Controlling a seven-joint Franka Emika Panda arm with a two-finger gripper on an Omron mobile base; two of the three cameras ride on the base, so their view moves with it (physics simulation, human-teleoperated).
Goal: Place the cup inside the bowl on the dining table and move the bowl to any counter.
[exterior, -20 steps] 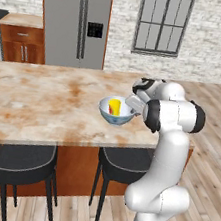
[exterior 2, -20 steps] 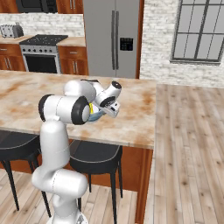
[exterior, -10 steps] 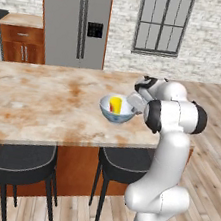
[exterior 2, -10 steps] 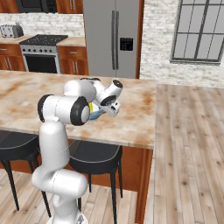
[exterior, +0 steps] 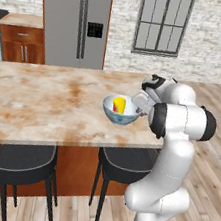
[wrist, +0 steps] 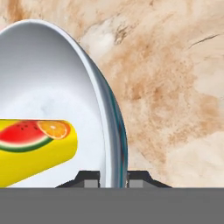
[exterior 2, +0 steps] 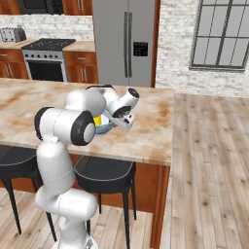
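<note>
Above dining table (exterior: 42,107), tool-gripped (wrist: 112,177) bowl (exterior: 121,115) slightly higher than before.

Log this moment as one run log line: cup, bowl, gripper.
cup: inside bowl | bowl: over dining table, rim between the fingers | gripper: shut on bowl | counter move: not yet done

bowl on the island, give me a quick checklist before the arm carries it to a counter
1. Small yellow cup inside the round pale blue-grey bowl: ok.
2. Gripper astride the bowl's rim, one finger inside, one outside: ok.
3. Jaws closed on the rim: ok, by the hand view.
4. Bowl lifted off the beige marble dining table: it appears raised in the left base view, but cannot tell for sure.
5. Cup steady in the bowl: cannot tell.
6. Free path to a counter: cannot tell.
</note>
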